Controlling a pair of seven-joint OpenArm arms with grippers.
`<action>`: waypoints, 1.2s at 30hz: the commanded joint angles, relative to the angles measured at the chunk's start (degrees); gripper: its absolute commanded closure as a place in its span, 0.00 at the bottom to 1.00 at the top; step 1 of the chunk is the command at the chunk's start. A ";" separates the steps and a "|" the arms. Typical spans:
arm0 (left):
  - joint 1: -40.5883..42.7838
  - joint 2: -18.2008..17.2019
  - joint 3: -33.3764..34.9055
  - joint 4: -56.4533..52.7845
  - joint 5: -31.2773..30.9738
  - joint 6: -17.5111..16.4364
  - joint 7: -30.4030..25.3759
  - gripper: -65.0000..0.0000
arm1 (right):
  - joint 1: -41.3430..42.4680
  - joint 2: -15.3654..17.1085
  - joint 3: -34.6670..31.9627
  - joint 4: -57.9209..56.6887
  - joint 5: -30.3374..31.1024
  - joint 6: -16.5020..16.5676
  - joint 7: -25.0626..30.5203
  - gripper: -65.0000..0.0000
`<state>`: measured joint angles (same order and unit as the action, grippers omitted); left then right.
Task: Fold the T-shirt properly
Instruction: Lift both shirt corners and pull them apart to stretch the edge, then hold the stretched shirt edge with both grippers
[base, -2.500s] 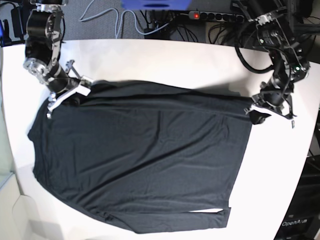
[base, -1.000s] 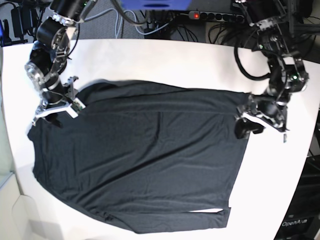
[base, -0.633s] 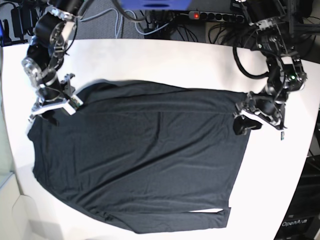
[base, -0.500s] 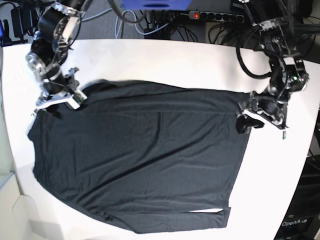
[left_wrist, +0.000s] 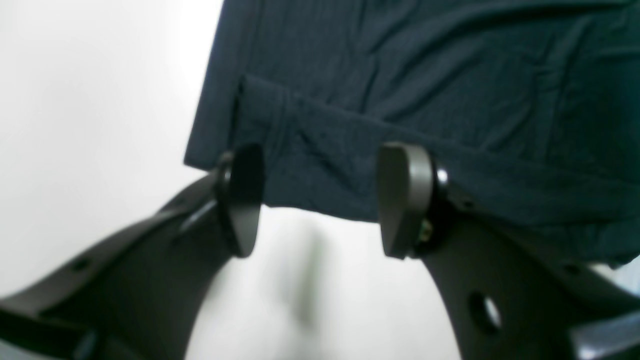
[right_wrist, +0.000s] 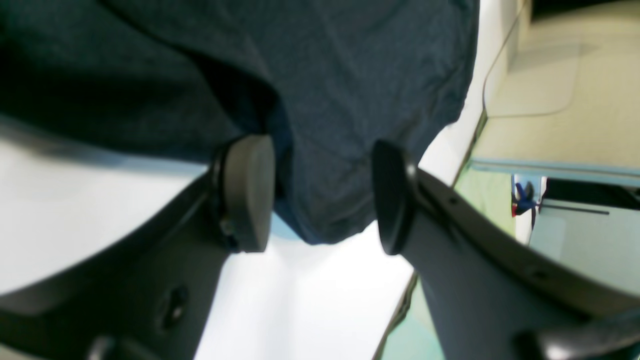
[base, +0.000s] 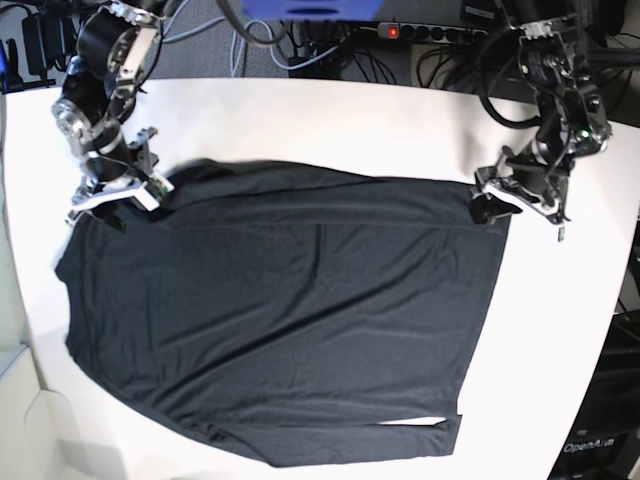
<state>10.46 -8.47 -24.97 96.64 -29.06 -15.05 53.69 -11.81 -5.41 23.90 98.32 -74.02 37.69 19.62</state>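
1. Shirt (base: 280, 310): spread flat on the white table (base: 330, 125), covering most of it, with its far edge running from about 10 o'clock to 2 o'clock in the base view and a pale gap showing at the hem near 5 o'clock.
2. Fabric looks thin, soft and light, judging by the shallow wrinkles and the way the edge lies limp; it should drape and sag the moment it is lifted, and it may slide on the smooth table.
3. Nothing fragile here, but a pinch that takes only one layer would likely let the other layer trail.
4. Left gripper (left_wrist: 320, 200): pads stand fairly wide apart, straddling a doubled, seamed edge of the shirt at its 2 o'clock corner; no cloth is pinched.
5. Right gripper (right_wrist: 320, 195): pads likewise parted, with a rounded lobe of cloth at the 10 o'clock corner lying between them, not clamped.
6. Best holds, I judge, are these two far corners, taken at the thicker seam and through both layers, so the edge lifts evenly.
7. Risk: uneven heights between the arms would skew the fold.
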 joint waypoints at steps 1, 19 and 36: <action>-0.57 -0.54 -0.30 0.28 -0.88 -0.29 -1.16 0.47 | 0.43 0.18 -0.03 0.97 0.83 -0.37 0.65 0.50; -1.18 -1.16 -1.53 -5.70 -0.61 0.24 -3.63 0.47 | 0.78 0.18 -0.12 0.62 0.83 -0.37 0.56 0.50; -1.98 -0.81 -2.68 -5.70 -0.61 0.24 -3.45 0.47 | -1.24 0.18 -0.03 0.53 0.83 -0.55 0.47 0.50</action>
<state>9.19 -8.69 -27.33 90.19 -28.95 -14.59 51.20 -13.39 -5.54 23.77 98.02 -74.02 37.67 19.46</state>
